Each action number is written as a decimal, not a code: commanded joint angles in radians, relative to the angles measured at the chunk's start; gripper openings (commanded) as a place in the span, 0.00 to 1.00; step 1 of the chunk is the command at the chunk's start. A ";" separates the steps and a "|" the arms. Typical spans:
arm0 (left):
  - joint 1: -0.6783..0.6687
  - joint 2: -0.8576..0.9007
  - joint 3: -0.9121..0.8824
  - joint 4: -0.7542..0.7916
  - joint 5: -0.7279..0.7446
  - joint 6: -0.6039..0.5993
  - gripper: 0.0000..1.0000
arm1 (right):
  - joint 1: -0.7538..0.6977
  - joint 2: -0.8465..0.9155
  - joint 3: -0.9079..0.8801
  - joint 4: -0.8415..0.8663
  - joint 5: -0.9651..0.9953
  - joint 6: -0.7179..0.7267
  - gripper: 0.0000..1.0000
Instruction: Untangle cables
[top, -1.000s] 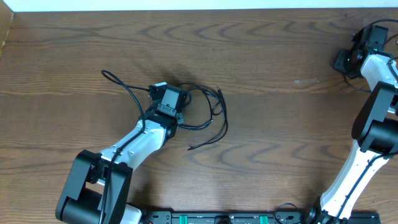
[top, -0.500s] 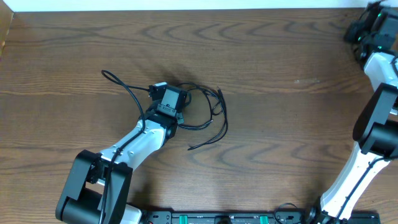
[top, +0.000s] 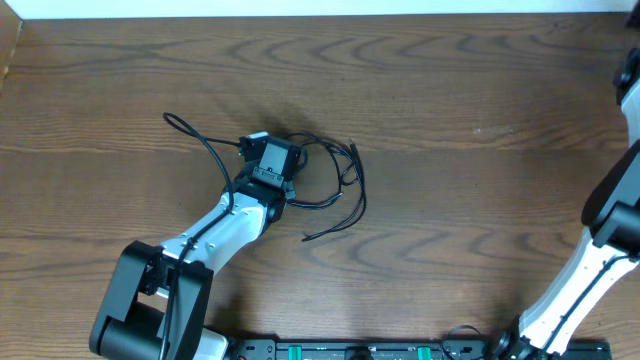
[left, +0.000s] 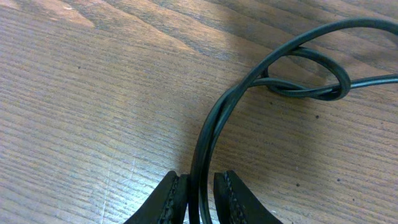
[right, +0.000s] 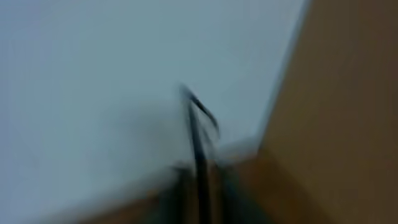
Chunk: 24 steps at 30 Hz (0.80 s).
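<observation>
Left of the middle of the dark brown wood-grain table (top: 450, 90) lies a loose tangle of thin black flexible cables (top: 352, 190). The left arm's own cable hooks out toward the table's left edge, then runs back along the top of the white-and-black arm (top: 225, 225), which reaches in from the front edge. Wider loops spread to the right of that arm's tip, and one free end points toward the front edge. Seen from the wrist, the left gripper (left: 200, 198) has its two black ridged fingertips (left: 171, 200) drawn close but still part open around a doubled stretch of the cables. From the jaws the strands rise side by side and curve off to the right, where they cross over themselves in a small twist lying flat on the wood. Far over at the table's right edge stands the white-and-black right arm (top: 600, 250), well apart from the tangle. The right gripper is beyond the overhead view's border. Its own wrist view is smeared, showing only a thin dark streak (right: 198, 143) against pale grey and tan, so I cannot tell how those jaws stand.
</observation>
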 joint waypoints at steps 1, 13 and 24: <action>0.001 0.010 0.007 0.000 -0.003 -0.013 0.22 | -0.013 0.116 -0.015 -0.151 0.039 0.158 0.69; 0.001 0.010 0.007 0.000 -0.002 -0.013 0.08 | 0.016 -0.137 -0.014 -0.241 -0.275 0.188 0.99; 0.001 0.008 0.007 0.048 0.333 -0.013 0.08 | -0.041 -0.570 -0.015 -0.704 -0.542 0.214 0.99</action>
